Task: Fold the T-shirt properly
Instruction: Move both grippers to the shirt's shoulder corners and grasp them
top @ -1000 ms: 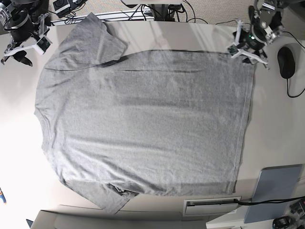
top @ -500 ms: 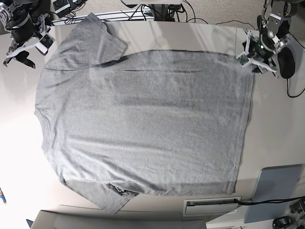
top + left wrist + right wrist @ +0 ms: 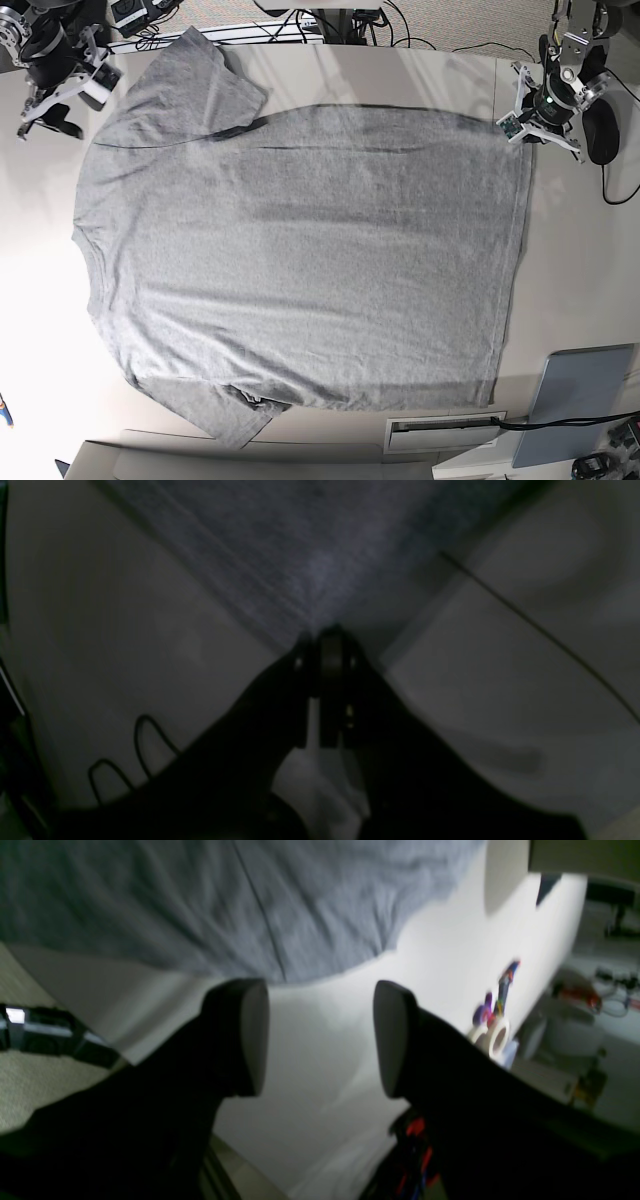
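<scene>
The grey T-shirt [image 3: 300, 260] lies spread flat on the table, plain side up, with the collar side toward the left and the hem on the right. My left gripper [image 3: 526, 134] sits at the hem's far right corner. In the left wrist view the left gripper [image 3: 322, 635] has its fingers pressed together where the T-shirt [image 3: 310, 545] comes to a point. My right gripper [image 3: 50, 112] hovers off the cloth by the far left sleeve. In the right wrist view the right gripper [image 3: 320, 1035] is open over bare table, the T-shirt [image 3: 250, 905] just beyond it.
A black mouse [image 3: 603, 135] and its cable lie right of the left arm. A grey pad [image 3: 580, 400] and a white slotted box [image 3: 445, 432] sit at the near right. A tape roll [image 3: 492, 1037] and small coloured items lie near the table's left edge.
The left gripper has gone from open to shut at the hem corner after shifting right. The right gripper has drifted slightly toward the T-shirt, still open.
</scene>
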Robot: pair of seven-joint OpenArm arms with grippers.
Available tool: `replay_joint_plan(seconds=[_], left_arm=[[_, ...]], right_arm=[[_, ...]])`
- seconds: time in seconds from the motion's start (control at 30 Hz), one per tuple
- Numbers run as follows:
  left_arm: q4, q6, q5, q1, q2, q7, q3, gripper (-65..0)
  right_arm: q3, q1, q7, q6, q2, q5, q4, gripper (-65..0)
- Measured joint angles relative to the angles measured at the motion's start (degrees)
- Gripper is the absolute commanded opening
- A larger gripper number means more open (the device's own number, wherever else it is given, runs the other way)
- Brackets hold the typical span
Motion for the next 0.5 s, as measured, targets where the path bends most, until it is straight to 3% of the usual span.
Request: replay_joint_plan(seconds=[0.1, 0.17, 0.33, 0.5], left_arm=[[0.0, 0.31, 0.04, -0.07, 0.46, 0.02, -0.04, -65.0], [-0.02, 0.37, 0.07, -0.07, 0.55, 0.0, -0.04, -65.0], [-0.02, 0.37, 0.2, -0.04, 0.57, 0.0, -0.04, -65.0], [0.02, 0.37, 0.22, -0.04, 0.57, -0.04, -0.04, -65.0]], right_arm=[[-0.5, -0.02, 2.43, 0.13, 0.61, 0.0, -1.14, -32.2], [-2.8, 0.13, 2.56, 0.13, 2.64, -1.2, -3.45, -32.9], [-13.49, 2.97, -0.31, -4.33, 5.79, -10.05, -10.27, -33.1], [-22.82, 6.25, -1.62, -4.35, 7.96, -12.41, -13.99, -33.1]])
